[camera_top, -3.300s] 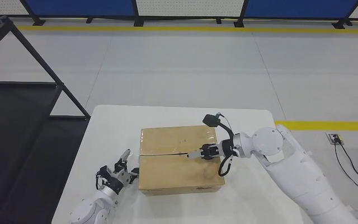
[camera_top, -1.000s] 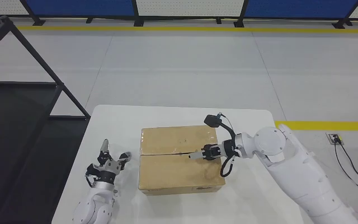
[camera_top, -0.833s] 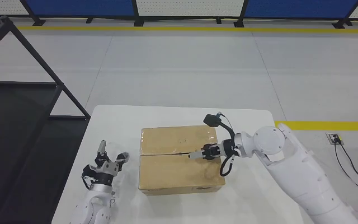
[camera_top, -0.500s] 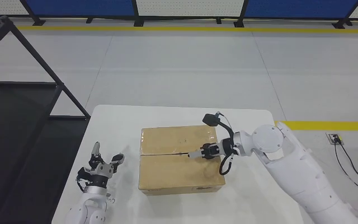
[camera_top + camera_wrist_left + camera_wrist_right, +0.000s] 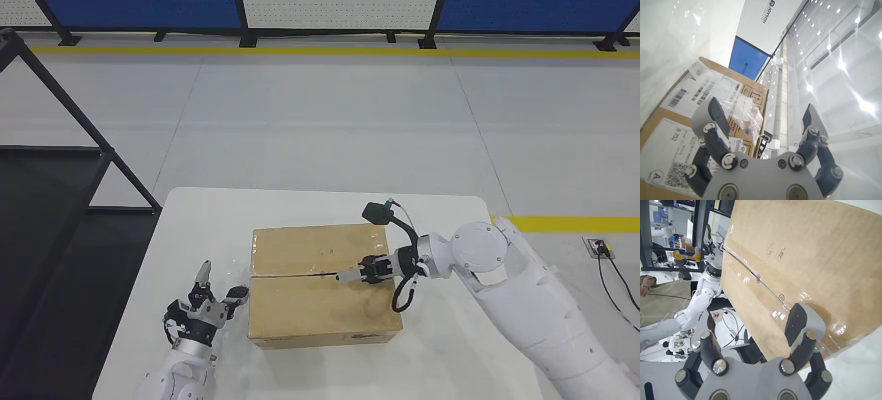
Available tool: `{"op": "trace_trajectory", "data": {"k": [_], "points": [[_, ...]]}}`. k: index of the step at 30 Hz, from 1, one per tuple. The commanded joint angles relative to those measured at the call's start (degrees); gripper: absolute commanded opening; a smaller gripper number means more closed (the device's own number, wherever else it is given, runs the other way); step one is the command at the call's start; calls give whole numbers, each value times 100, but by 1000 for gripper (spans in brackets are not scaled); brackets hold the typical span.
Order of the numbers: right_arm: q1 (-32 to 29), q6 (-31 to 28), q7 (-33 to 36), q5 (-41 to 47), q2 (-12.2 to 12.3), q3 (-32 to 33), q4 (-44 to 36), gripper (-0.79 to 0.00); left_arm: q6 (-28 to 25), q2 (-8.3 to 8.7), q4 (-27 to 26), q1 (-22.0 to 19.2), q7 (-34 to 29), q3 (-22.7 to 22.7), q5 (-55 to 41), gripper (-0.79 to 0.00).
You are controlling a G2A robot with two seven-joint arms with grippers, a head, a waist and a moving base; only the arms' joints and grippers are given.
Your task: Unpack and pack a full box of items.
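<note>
A brown cardboard box (image 5: 315, 255) with closed top flaps is seen at the middle of the white tabletop (image 5: 200, 230), with its long sides parallel to the near edge. A seam is seen running along the middle of the lid, and it is covered by a strip of glossy clear tape (image 5: 745, 275). On the box's left end, in the left wrist view (image 5: 657, 117), white printed labels (image 5: 687, 91) and a crumpled clear plastic pouch (image 5: 747, 113) are stuck.

The left gripper (image 5: 220, 283) is held just beside that left end of the box, toward the near left corner of the tabletop. Its jaws are spread wide in its own wrist view (image 5: 762, 111), and nothing is gripped between them. The ribbed black pads (image 5: 717, 115) are turned toward each other and are kept apart from the labelled cardboard.

The right gripper (image 5: 345, 273) is placed over the lid (image 5: 810, 256), reaching in from the right edge of the tabletop and aimed along the seam. Its jaws are parted as well (image 5: 753, 321), and nothing is clamped. One grey finger (image 5: 797, 323) is set at the taped seam, while the other is kept off the cardboard. Whether that finger presses on the tape cannot be told.
</note>
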Motion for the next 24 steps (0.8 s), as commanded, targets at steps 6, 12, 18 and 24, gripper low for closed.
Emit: {"op": "trace_trajectory", "data": {"k": [6, 12, 18, 24], "points": [[-25, 10, 20, -16, 4, 11, -44, 0, -167, -60, 114, -127, 223, 88, 162, 0], [-105, 23, 17, -46, 32, 78, -115, 0, -688, -152, 325, -388, 407, 200, 105, 0], [-189, 48, 13, -62, 58, 142, -198, 0, -1586, -239, 169, -345, 589, 222, 146, 0], [-221, 66, 16, -89, 67, 158, -277, 0, -2027, -323, 101, -405, 829, 284, 198, 0]]}}
